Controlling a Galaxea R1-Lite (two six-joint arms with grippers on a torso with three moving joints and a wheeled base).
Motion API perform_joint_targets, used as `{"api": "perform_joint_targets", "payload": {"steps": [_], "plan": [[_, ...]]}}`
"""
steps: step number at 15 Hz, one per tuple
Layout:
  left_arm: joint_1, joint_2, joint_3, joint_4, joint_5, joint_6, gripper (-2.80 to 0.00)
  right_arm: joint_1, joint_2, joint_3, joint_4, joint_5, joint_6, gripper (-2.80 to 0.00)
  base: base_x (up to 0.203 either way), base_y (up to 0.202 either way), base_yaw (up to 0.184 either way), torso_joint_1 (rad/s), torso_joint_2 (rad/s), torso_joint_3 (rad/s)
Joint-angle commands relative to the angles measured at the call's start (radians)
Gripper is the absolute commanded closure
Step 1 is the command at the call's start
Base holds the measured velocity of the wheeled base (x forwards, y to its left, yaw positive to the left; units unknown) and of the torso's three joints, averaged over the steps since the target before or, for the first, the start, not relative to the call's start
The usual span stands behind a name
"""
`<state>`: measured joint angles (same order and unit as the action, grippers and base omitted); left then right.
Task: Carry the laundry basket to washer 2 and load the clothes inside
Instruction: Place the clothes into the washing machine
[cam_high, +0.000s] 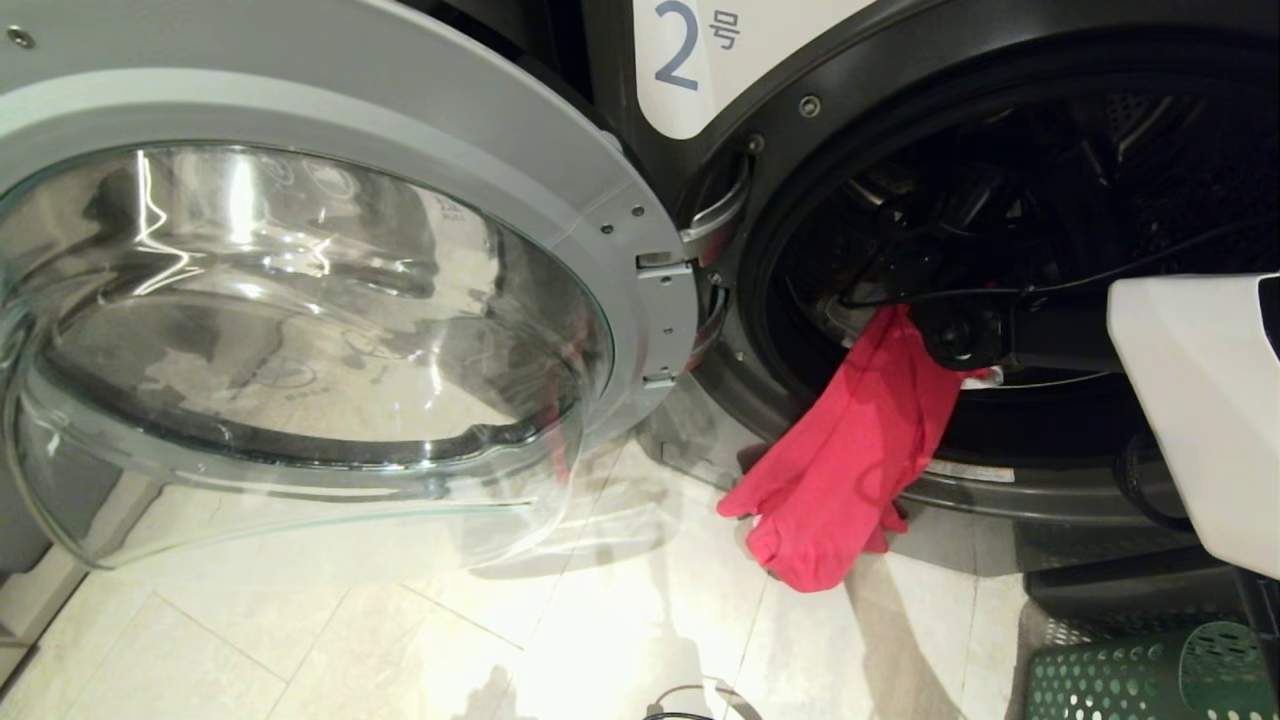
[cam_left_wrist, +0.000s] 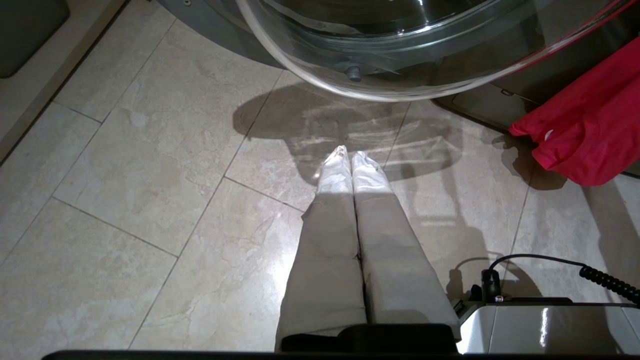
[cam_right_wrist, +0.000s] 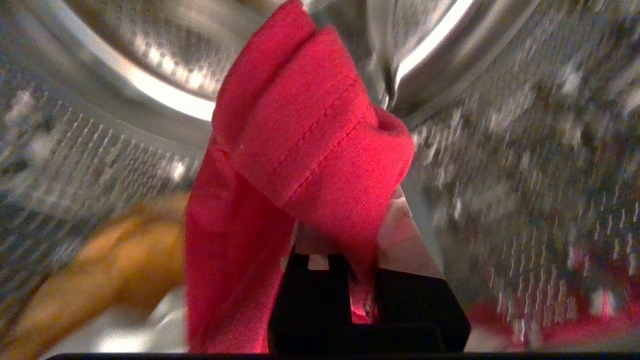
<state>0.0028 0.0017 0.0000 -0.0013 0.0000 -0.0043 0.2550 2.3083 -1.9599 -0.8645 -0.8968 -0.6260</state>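
- Washer 2 (cam_high: 1000, 130) fills the upper right of the head view, a dark machine with a white label showing the digit 2.
- Its round glass door (cam_high: 300, 330) stands swung open and takes up the whole left half of that view.
- My right arm reaches into the dark drum opening at centre right of the head view.
- My right end effector (cam_right_wrist: 357, 265) is clamped on a red-pink garment (cam_right_wrist: 300, 150); in the right wrist view the cloth bunches up over the fingers, with the perforated steel drum (cam_right_wrist: 525, 150) all around.
- In the head view the rest of that garment hangs out over the lower lip of the opening, down toward the pale tiled floor (cam_high: 350, 640).
- A yellow-orange garment (cam_right_wrist: 115, 260) lies in the drum, at the lower left of the right wrist view, with something white just below it.
- The green perforated laundry basket (cam_high: 1140, 680) sits on the floor at the lower right corner of the head view.
- My left end effector (cam_left_wrist: 350, 155) points at the floor tiles below the door glass, its fingers pressed together and holding nothing.
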Motion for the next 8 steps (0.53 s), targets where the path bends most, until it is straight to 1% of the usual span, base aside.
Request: {"api": "perform_joint_targets", "payload": {"steps": [1,3,4,5,6,8], "plan": [[0.000,0.000,0.000,0.000,0.000,0.000,0.00,-0.015,0.023,-0.012,-0.116,0.068,-0.074,0.00,0.000,0.000,0.000,0.000,0.00,0.000],[0.000,0.000,0.000,0.000,0.000,0.000,0.00,-0.024,0.024,-0.011,-0.329,0.246,-0.194,0.00,0.000,0.000,0.000,0.000,0.00,0.000],[0.000,0.000,0.000,0.000,0.000,0.000,0.00,-0.026,0.025,-0.011,-0.430,0.305,-0.249,0.00,0.000,0.000,0.000,0.000,0.00,0.000],[0.000,0.000,0.000,0.000,0.000,0.000,0.00,-0.028,0.025,-0.011,-0.499,0.342,-0.284,0.00,0.000,0.000,0.000,0.000,0.00,0.000],[0.000,0.000,0.000,0.000,0.000,0.000,0.00,-0.029,0.023,-0.012,-0.531,0.359,-0.292,0.00,0.000,0.000,0.000,0.000,0.00,0.000],[0.000,0.000,0.000,0.000,0.000,0.000,0.00,-0.030,0.019,-0.011,-0.542,0.392,-0.285,0.00,0.000,0.000,0.000,0.000,0.00,0.000]]}}
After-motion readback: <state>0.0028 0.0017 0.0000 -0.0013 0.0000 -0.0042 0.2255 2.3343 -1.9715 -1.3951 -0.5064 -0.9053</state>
